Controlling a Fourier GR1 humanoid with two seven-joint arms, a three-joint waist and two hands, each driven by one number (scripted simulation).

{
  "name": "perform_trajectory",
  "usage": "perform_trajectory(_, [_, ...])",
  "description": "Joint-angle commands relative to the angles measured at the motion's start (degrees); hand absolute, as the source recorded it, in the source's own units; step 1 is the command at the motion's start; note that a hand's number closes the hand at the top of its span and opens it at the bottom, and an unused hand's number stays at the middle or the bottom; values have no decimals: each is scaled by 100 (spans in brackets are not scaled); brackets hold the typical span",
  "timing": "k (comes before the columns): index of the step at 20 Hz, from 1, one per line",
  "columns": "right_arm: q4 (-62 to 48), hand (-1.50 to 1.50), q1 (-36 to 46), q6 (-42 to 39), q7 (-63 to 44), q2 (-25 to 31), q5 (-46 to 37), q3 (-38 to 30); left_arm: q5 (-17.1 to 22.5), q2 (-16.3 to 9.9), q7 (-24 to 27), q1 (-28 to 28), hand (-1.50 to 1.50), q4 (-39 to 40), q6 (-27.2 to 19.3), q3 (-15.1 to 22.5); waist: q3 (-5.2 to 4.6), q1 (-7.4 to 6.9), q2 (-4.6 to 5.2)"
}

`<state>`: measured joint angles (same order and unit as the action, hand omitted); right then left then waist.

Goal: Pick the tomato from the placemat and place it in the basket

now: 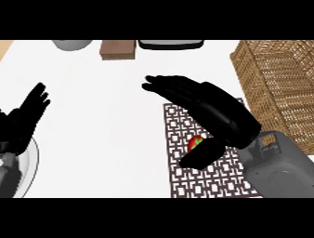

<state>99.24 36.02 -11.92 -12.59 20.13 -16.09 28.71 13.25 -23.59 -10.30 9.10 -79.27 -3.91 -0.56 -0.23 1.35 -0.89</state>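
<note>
Right hand [211, 109] open, fingers extended; left hand [16, 121] resting open.

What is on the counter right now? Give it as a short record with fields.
tomato: red, on the placemat, mostly hidden under the right hand
placemat: dark, patterned, left of the basket
basket: wicker, at the right edge
right hand: over the placemat, fingers straight, thumb beside the tomato
left hand: open, fingers up, resting at the left edge
far edge: brown block, grey bowl, dark tray
task state: tomato not yet lifted
</note>
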Motion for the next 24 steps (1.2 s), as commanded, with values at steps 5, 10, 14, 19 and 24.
perform_trajectory(5, [303,-150,1335,-1645,-2478,786,360,-785,-218,278,-205,201,0,-146,-258,216,15,-64,37])
perform_trajectory(10, [-89,-150,1784,-3098,-3062,1033,1883,-1233,-68,-2,-281,102,0,-175,59,17,15,-125,48])
perform_trajectory(14, [259,-150,1180,-3641,-3031,1474,2505,-1609,-60,2,-236,396,0,126,112,-168,21,-60,67])
perform_trajectory(19, [50,-150,601,-3734,-2359,1665,2959,-2401,-301,232,-95,123,0,-63,33,7,25,-124,83])
perform_trajectory(24, [644,-150,-635,-3672,-1249,1740,2459,-3111,-225,179,-256,131,0,-186,140,-112,34,-111,81])
